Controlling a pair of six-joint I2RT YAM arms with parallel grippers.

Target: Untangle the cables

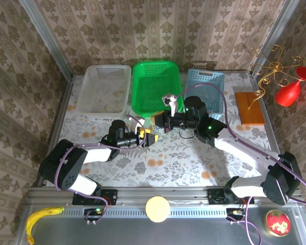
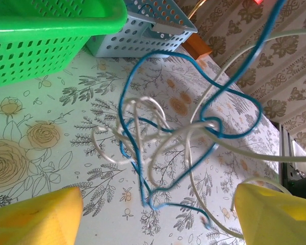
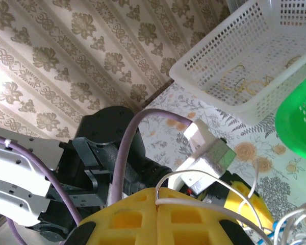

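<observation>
Both light, floppy; we'd grab blue cable [image 2: 123, 97] nr the knot [image 2: 211, 126]. L gripper [image 2: 155, 206] spread wide; R gripper [image 3: 157, 198] pressed together, prob. pinching cream cable [image 2: 191, 128].

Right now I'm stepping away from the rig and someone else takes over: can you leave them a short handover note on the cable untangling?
Left hand: open, hovering beside the knot in the air.
Right hand: shut on the cream cable, holding it raised.
Blue cable and cream cable are looped through each other.
Done: one strand gripped.
Left: pull them apart.
</observation>
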